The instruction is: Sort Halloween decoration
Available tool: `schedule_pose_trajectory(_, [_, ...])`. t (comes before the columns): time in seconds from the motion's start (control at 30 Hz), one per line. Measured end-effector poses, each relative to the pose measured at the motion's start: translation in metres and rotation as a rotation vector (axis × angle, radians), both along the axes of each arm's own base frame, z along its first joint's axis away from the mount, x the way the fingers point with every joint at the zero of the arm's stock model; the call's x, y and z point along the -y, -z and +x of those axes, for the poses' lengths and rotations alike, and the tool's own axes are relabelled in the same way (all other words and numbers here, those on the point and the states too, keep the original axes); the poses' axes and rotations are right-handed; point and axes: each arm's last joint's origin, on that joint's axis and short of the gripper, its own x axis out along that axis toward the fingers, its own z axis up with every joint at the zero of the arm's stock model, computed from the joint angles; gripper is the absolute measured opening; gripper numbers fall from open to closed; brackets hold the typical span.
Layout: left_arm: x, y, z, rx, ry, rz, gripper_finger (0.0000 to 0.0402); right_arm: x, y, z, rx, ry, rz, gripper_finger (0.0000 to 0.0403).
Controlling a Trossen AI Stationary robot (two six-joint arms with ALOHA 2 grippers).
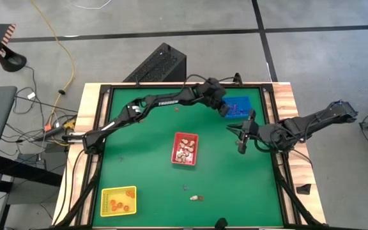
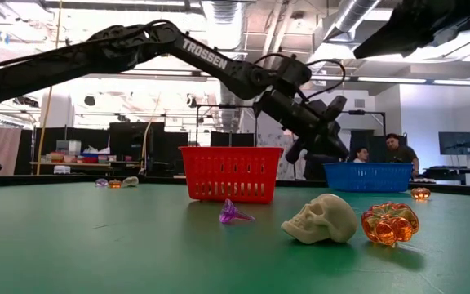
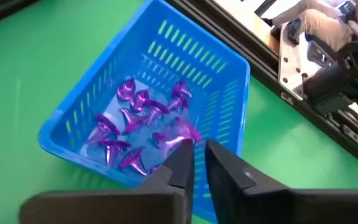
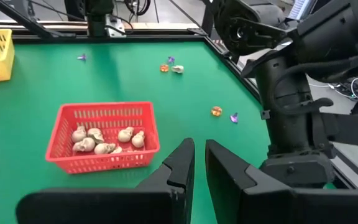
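Observation:
My left gripper (image 1: 226, 108) (image 3: 199, 146) hangs over the near-left rim of the blue tray (image 1: 241, 102) (image 3: 73, 121) at the far right of the table, just opening, with nothing between its fingers. Several purple trinkets (image 3: 132, 102) lie on that tray's floor. The red tray (image 1: 184, 138) (image 4: 104, 111) in the middle holds several cream skulls (image 4: 104, 140). The yellow tray (image 1: 118, 190) near the front left holds orange pumpkins (image 1: 121, 204). A purple trinket (image 2: 235, 214), a skull (image 2: 321, 219) and a pumpkin (image 2: 390, 223) lie loose near the front edge. My right gripper (image 1: 241, 148) (image 4: 199, 144) waits shut above the table, right of the red tray. My left gripper has a purple trinket (image 3: 188, 134) just beyond the free ends of its fingers (image 3: 184, 155), coming from above and slanting down into the blue tray. The trinket is above the trinkets on the tray's floor. Which part of it the fingers are on, if any, cannot be told.
More loose trinkets lie on the green mat: an orange one (image 4: 216, 111) and a purple one (image 4: 234, 117) beside my right arm, and others by the table's edge (image 4: 171, 67) (image 4: 81, 57). Black rails (image 1: 268, 108) frame the table. People sit beyond it (image 2: 398, 151).

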Motion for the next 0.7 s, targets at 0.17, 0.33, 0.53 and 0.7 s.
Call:
schedule_pose_trajectory(0.17, [0.001, 0.0, 0.0, 0.0, 0.013, -0.001, 0.0085, 0.0, -0.001, -0.001, 0.008, 0.02, 0.0, 0.0069])
schedule_pose_trajectory(0.33, [-0.006, -0.021, -0.012, -0.021, 0.072, -0.035, 0.0133, 0.001, -0.001, -0.001, 0.01, 0.023, 0.001, 0.0069])
schedule_pose_trajectory(0.53, [0.012, -0.097, -0.066, -0.302, 0.144, 0.113, 0.0146, -0.003, -0.001, -0.001, 0.017, -0.003, 0.003, 0.0069])
schedule_pose_trajectory(0.7, [0.055, -0.13, -0.116, -0.769, 0.165, 0.333, 0.0142, -0.007, -0.001, -0.002, 0.017, -0.03, 0.003, 0.0069])
